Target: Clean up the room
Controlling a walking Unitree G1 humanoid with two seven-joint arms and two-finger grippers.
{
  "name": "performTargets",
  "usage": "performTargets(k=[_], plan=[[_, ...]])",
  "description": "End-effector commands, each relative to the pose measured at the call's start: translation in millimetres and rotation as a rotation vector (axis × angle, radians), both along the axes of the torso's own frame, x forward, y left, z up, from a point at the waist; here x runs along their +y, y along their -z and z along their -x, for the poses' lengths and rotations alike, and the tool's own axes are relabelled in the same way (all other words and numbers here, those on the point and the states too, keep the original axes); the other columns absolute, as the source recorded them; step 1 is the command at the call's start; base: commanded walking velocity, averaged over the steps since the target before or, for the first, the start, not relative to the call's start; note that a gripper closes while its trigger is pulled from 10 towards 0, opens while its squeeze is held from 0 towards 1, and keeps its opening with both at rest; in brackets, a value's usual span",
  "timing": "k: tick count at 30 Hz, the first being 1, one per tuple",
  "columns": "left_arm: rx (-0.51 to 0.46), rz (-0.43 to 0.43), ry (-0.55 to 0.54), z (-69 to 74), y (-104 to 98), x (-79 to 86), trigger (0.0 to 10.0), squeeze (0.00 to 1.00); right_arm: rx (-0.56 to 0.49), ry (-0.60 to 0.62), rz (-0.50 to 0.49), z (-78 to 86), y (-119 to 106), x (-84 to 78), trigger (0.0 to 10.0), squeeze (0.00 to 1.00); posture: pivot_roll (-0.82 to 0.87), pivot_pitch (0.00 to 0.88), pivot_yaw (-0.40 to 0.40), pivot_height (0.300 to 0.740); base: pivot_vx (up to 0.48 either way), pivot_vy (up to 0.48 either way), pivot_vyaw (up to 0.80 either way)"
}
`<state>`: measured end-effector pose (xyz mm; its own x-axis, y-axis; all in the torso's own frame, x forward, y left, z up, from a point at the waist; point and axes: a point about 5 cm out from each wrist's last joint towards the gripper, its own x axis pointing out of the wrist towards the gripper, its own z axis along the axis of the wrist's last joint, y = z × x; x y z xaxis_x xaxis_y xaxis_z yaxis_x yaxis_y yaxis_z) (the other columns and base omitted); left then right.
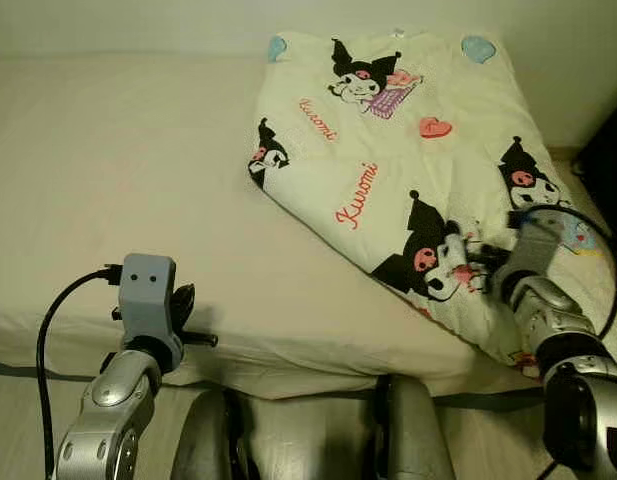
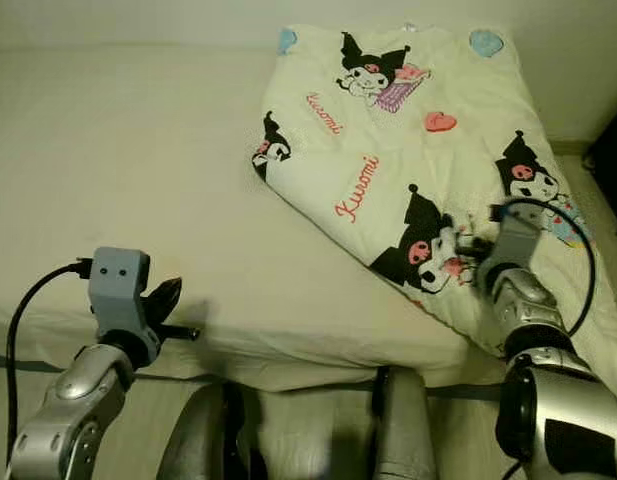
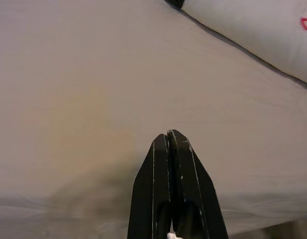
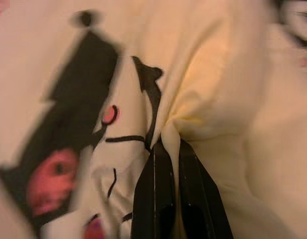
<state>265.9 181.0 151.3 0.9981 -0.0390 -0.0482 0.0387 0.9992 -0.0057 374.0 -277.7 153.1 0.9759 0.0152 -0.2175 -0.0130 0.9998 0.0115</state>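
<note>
In the left eye view you look down on a bed [image 1: 118,180] covered with a plain beige sheet. A cream blanket [image 1: 408,170] with black cartoon figures, red script words and pink hearts lies over the right part of the bed, from the wall down to the front edge, where its lower end hangs over. Your left gripper [image 1: 183,305] is held just over the front edge of the mattress, well apart from the blanket, with its grey wrist block and black cable behind it. Your right gripper [image 1: 475,262] is at the lower part of the blanket, beside one printed figure.

In the right eye view you see the same scene: the left gripper [image 2: 168,298] over the bare sheet, the right gripper [image 2: 468,250] down in the blanket [image 2: 408,150] near the front edge of the bed [image 2: 118,170].

In the left wrist view the two black fingers [image 3: 165,189] lie pressed together with nothing between them, pointing over the sheet. A corner of the blanket [image 3: 253,35] is far ahead.

In the right wrist view, which is blurred, the fingers [image 4: 155,199] are closed on a raised fold of the blanket [image 4: 193,99]; the cloth seems to be pinched between them and bunches up just at the tips.
</note>
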Motion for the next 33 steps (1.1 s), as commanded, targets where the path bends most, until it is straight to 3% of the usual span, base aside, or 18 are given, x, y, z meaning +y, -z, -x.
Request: performTargets(k=[1,2,3,4,5,8,10,11,12,14,18,20,25,27,32,33], plan=[[0.02,0.007,0.005,1.1,6.1,-2.4,10.0,0.0,0.065,-0.143,0.022,2.1,14.2,16.9,0.0,0.0,0.03,0.312,0.034,0.579,0.0,0.0,0.0],[0.02,0.007,0.005,1.1,6.1,-2.4,10.0,0.0,0.065,-0.143,0.022,2.1,14.2,16.9,0.0,0.0,0.03,0.312,0.034,0.579,0.0,0.0,0.0],[0.02,0.013,0.013,0.7,6.6,-5.1,10.0,0.0,0.077,-0.253,0.042,2.7,16.8,27.5,0.0,0.0,0.03,0.312,0.034,0.579,0.0,0.0,0.0],[0.02,0.013,0.013,0.7,6.6,-5.1,10.0,0.0,0.077,-0.253,0.042,2.7,16.8,27.5,0.0,0.0,0.03,0.312,0.034,0.579,0.0,0.0,0.0],[0.021,0.019,0.022,0.4,7.2,-7.8,10.0,0.0,0.07,-0.363,0.068,5.0,18.3,36.7,0.0,0.0,0.03,0.312,0.034,0.579,0.0,0.0,0.0],[0.021,0.023,0.028,0.3,7.7,-9.5,10.0,0.0,0.061,-0.465,0.086,8.3,19.6,45.2,0.0,0.0,0.03,0.312,0.034,0.579,0.0,0.0,0.0],[0.022,0.025,0.033,-0.2,8.5,-10.8,10.0,0.0,0.051,-0.669,0.113,19.9,23.9,62.9,0.0,0.0,0.03,0.312,0.034,0.579,0.0,0.0,0.0],[0.022,0.025,0.033,-0.2,8.5,-10.8,10.0,0.0,0.051,-0.669,0.113,19.9,23.9,62.9,0.0,0.0,0.03,0.312,0.034,0.579,0.0,0.0,0.0],[0.022,0.025,0.033,-0.5,8.7,-10.6,10.0,0.0,0.053,-0.761,0.125,27.4,26.7,70.9,0.0,0.0,0.03,0.312,0.034,0.579,0.0,0.0,0.0],[0.022,0.025,0.033,-0.5,8.7,-10.6,10.0,0.0,0.053,-0.761,0.125,27.4,26.7,70.9,0.0,0.0,0.03,0.312,0.034,0.579,0.0,0.0,0.0],[0.022,0.022,0.026,-1.2,10.5,-8.3,10.0,0.0,0.132,-1.143,0.145,73.0,43.0,101.2,0.0,0.0,0.02,0.308,0.033,0.579,0.0,0.0,0.0],[0.022,0.022,0.026,-1.2,10.5,-8.3,10.0,0.0,0.132,-1.143,0.145,73.0,43.0,101.2,0.0,0.0,0.02,0.308,0.033,0.579,0.0,0.0,0.0],[0.024,0.022,0.024,-1.1,12.1,-8.6,10.0,0.0,0.183,-1.252,0.163,90.2,52.3,109.5,0.0,0.0,0.02,0.305,0.034,0.579,0.0,0.0,0.0],[0.026,0.021,0.027,-1.1,13.6,-10.2,10.0,0.0,0.192,-1.302,0.167,100.6,59.1,120.6,0.0,0.0,0.02,0.305,0.034,0.579,0.0,0.0,0.0],[0.026,0.019,0.029,-1.7,14.1,-10.7,10.0,0.0,0.17,-1.313,0.189,103.4,62.9,130.0,0.0,0.0,0.02,0.303,0.036,0.579,0.0,0.0,0.0],[0.025,0.019,0.029,-1.9,14.0,-10.8,10.0,0.0,0.149,-1.293,0.201,101.7,63.6,133.2,0.7,0.0,0.02,0.302,0.034,0.579,0.0,0.0,0.0]])
